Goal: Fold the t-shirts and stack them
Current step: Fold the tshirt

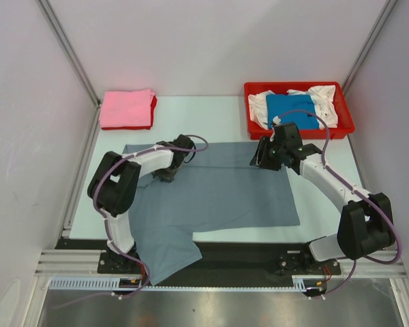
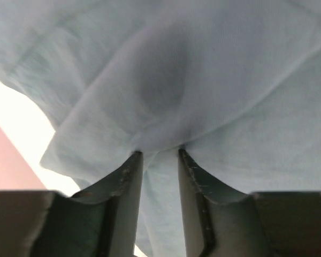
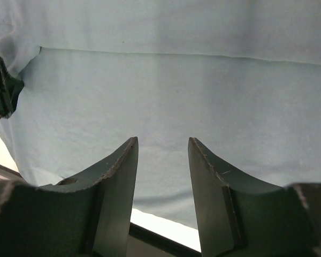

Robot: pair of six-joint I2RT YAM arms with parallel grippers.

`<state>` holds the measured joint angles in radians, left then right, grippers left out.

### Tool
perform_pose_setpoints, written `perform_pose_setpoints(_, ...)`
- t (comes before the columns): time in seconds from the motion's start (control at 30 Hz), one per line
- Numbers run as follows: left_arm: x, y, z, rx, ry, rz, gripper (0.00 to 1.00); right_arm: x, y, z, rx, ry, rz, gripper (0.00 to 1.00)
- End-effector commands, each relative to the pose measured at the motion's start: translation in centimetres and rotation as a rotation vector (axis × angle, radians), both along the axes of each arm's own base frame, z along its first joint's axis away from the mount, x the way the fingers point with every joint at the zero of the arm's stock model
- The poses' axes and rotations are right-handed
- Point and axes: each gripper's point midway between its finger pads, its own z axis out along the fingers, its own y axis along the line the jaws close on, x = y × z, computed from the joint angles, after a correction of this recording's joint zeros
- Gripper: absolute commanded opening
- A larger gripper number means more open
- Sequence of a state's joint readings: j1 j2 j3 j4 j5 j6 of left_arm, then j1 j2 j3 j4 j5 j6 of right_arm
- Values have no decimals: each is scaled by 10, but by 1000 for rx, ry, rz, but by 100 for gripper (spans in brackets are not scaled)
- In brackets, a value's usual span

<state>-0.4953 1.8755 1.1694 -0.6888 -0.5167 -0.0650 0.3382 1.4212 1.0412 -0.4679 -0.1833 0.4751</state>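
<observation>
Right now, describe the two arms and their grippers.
The left arm and right arm both have white links, bulky black joints and a purple cable looped alongside. The left gripper and right gripper each have two dark, curved, tapering fingers, slightly scuffed.

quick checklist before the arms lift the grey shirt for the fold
1. Left gripper has cloth: not ok. Its fingers are still apart over the grey t-shirt.
2. Right gripper has cloth: not ok. Its jaws stand apart, and the cloth lies flat beyond them with no fold between.
3. Shirt all on the table: not ok. Its near left part hangs over the near edge.
4. Fold path free: ok. The pink stack and red tray sit beyond the shirt's far edge.
5. How many layers the left grip will hold: cannot tell.
</observation>
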Motion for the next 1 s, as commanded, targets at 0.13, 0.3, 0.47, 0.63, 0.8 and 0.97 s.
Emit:
perform_pose_setpoints(0.13, 38, 8, 23, 122, -142, 2, 45, -10, -3, 10, 9, -33, 18, 48)
perform_pose_setpoints(0.3, 50, 9, 27, 127, -163, 2, 40, -11, -6, 11, 7, -32, 21, 48)
perform_pose_setpoints(0.47, 72, 14, 39, 161, -213, 4, 31, -10, -8, 11, 4, -29, 21, 48)
perform_pose_setpoints(0.63, 102, 32, 42, 205, -229, 39, 9, -14, -7, 9, 13, -5, 27, 48)
perform_pose_setpoints(0.8, 129, 37, 64, 202, -297, 38, 38, -20, -11, 7, -3, 7, 29, 48)
perform_pose_setpoints(0.97, 170, 24, 79, 166, -386, 14, 55, -27, -11, 2, 4, 30, 26, 48)
